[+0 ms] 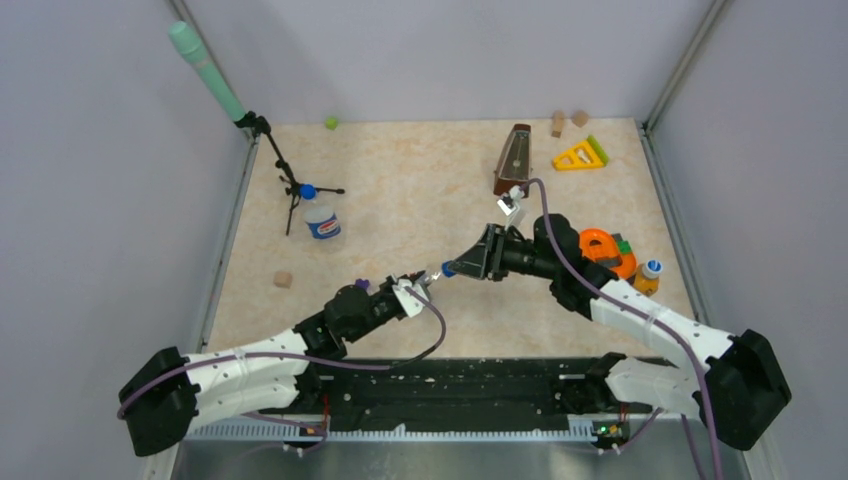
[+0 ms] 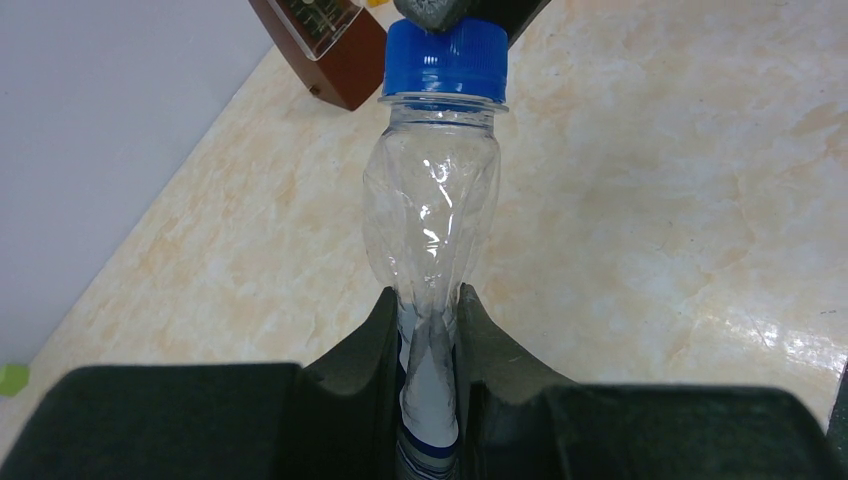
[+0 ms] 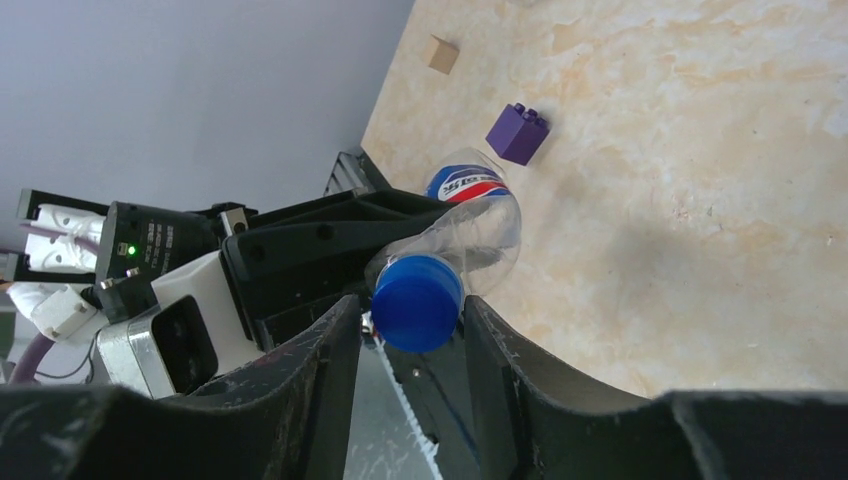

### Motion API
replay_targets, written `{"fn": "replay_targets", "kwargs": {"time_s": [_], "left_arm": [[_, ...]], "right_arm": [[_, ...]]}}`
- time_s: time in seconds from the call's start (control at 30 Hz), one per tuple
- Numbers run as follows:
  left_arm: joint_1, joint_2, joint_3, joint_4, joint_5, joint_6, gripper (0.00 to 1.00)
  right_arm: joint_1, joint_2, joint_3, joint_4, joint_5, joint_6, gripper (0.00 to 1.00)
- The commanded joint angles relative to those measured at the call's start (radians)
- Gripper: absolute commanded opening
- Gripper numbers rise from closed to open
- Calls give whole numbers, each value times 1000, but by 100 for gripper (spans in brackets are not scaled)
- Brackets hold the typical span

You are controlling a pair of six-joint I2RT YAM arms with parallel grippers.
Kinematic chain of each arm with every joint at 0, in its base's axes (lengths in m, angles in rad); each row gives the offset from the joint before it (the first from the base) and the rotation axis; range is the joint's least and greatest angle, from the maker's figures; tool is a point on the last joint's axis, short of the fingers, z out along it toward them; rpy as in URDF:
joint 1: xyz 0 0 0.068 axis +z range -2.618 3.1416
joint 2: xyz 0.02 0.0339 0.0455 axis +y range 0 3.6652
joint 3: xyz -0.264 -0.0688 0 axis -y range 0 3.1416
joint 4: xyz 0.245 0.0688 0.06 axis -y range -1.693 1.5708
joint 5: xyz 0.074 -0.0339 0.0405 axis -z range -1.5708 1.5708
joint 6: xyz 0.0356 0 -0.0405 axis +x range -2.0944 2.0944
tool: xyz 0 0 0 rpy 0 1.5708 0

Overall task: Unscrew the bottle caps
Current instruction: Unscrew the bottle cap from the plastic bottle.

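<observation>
Right, left gripper [image 2: 430, 305] clenched on the clear bottle [image 2: 432, 200] (squashed where the jaws bite). Its dark blue cap [image 3: 418, 302] sits inside the right gripper [image 3: 412, 325]; can't tell if it's pinched. Farther out: pale cap [image 1: 652, 266] at right, second blue cap [image 1: 307, 191] back-left.

Black-and-white arms [image 1: 240, 375], purple cables [image 1: 441, 322], matte black pincer fingers [image 3: 310, 385]

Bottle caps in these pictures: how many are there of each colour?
Dark blue: 2, the back-left cap and the middle cap
Pale white-blue: 1, the right cap
Total: 3
</observation>
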Motion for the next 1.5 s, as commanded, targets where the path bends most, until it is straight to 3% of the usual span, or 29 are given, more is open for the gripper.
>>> {"fn": "replay_targets", "kwargs": {"time_s": [0.0, 0.27, 0.57, 0.8, 1.1, 1.23, 1.47], "left_arm": [[-6, -7, 32, 56, 17, -11, 0], [-6, -8, 34, 37, 40, -9, 0], [-6, -3, 40, 14, 79, -13, 0], [-5, -11, 36, 14, 75, -12, 0], [-6, -14, 34, 12, 67, -15, 0], [-6, -14, 33, 6, 61, -14, 0], [-5, -11, 38, -15, 55, -9, 0]], "right_arm": [[-2, 0, 49, 39, -43, -21, 39], [-2, 27, 39, 77, -50, -15, 27], [-2, 38, 41, 67, -48, -28, 37], [-2, 47, 46, 50, -44, -44, 39], [-1, 41, 52, 29, -59, -80, 23], [-3, 30, 52, 11, -55, -95, 39], [-2, 6, 50, -12, -34, -104, 40]]}}
